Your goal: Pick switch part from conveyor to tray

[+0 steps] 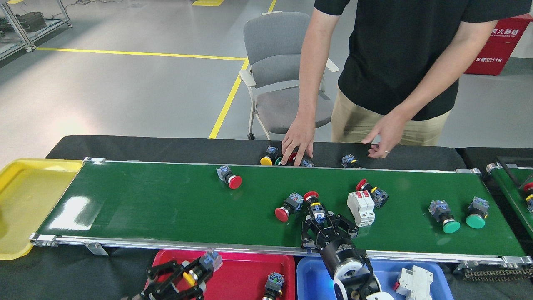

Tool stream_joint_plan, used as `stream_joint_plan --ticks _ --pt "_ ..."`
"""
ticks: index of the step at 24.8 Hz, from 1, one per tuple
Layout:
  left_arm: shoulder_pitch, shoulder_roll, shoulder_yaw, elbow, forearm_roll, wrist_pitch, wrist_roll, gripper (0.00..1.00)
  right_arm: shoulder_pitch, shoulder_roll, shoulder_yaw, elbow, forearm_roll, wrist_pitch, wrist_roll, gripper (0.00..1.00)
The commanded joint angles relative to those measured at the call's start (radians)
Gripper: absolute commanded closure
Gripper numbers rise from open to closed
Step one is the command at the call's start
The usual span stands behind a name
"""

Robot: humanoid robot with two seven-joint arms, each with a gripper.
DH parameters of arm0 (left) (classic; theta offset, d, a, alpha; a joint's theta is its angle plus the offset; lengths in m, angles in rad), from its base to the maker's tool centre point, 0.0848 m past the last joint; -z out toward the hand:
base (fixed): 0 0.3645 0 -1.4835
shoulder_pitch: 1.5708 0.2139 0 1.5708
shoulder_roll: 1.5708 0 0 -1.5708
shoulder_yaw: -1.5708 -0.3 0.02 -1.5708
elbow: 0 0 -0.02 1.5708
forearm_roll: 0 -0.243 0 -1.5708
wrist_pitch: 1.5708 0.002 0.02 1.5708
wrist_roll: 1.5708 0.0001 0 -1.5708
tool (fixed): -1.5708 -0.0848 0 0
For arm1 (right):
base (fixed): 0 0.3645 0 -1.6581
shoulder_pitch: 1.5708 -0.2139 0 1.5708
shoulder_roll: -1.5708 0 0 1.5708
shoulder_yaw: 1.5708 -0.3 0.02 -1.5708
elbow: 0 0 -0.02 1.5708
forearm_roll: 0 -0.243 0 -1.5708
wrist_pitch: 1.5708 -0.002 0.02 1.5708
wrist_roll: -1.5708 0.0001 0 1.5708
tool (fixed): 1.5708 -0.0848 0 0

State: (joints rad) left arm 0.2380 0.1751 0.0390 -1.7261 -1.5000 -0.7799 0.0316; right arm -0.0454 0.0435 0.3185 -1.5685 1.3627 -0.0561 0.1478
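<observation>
The conveyor (145,208) runs left to right across the head view. My left gripper (189,277) is at the bottom edge over the red tray (241,273), shut on a yellow-button switch part (208,262) with a blue-grey body. My right gripper (328,223) reaches over the belt's near rail, fingers spread, with a red-capped switch part (315,206) at its fingertips. Other switch parts on the belt: a red one (229,178), a red one (286,208), a red one (372,192) and two green ones (444,211) (475,210).
A white breaker (361,204) lies on the belt. The blue tray (310,271) holds another breaker (414,280); the red tray holds one switch (272,284). A yellow tray (25,200) is at the left end. A person's hand touches parts on the black cloth behind.
</observation>
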Motion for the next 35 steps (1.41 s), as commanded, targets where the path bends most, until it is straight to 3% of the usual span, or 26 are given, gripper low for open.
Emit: stream_joint_plan --ticks 1,4,6,7,8,9,10,16,20,25,29,33,35 --pt "-0.002 -0.014 0.039 -0.009 0.004 -0.005 0.002 0.00 0.036 -0.004 0.001 -0.080 -0.004 -0.125 0.003 0.87" --pt "0.001 -0.065 0.142 -0.006 0.004 -0.005 0.002 0.00 0.125 -0.001 0.002 -0.154 -0.005 -0.281 0.001 0.88" --pt "0.001 -0.137 0.242 -0.004 0.006 -0.005 0.002 0.00 0.170 0.001 0.005 -0.180 -0.005 -0.372 0.001 0.88" --pt "0.001 -0.175 0.288 -0.001 0.006 0.057 0.002 0.00 0.180 0.004 0.005 -0.179 -0.005 -0.421 0.003 0.84" --pt "0.001 -0.201 0.321 0.002 0.007 0.126 0.002 0.00 0.188 0.007 0.011 -0.177 -0.005 -0.453 0.004 0.70" --pt "0.003 -0.207 0.335 0.006 0.009 0.177 0.002 0.00 0.197 0.015 0.019 -0.179 -0.005 -0.468 0.004 0.40" --pt "0.003 -0.207 0.340 0.011 0.009 0.203 0.004 0.00 0.205 0.024 0.024 -0.179 -0.007 -0.478 0.006 0.02" --pt "-0.012 -0.206 0.340 0.026 0.007 0.226 0.004 0.00 0.163 0.038 0.016 -0.159 -0.013 -0.499 0.007 0.00" --pt "-0.006 -0.190 0.328 0.028 -0.002 0.189 0.002 0.00 0.121 0.081 -0.082 -0.163 -0.044 -0.381 0.003 0.00" --pt "-0.088 -0.045 0.168 0.048 -0.002 0.030 0.001 0.00 0.098 0.082 -0.210 -0.163 -0.044 -0.100 -0.071 0.00" --pt "-0.226 0.003 0.078 0.164 0.000 0.011 -0.001 0.00 0.159 0.044 -0.237 -0.169 -0.042 0.068 -0.160 0.00" --pt "-0.359 0.004 0.025 0.318 0.001 -0.002 -0.075 0.00 0.289 -0.004 -0.234 -0.194 -0.037 0.076 -0.220 0.00" --pt "-0.405 0.001 0.009 0.373 0.003 -0.005 -0.095 0.00 0.311 -0.010 -0.234 -0.194 -0.034 0.076 -0.229 0.00"
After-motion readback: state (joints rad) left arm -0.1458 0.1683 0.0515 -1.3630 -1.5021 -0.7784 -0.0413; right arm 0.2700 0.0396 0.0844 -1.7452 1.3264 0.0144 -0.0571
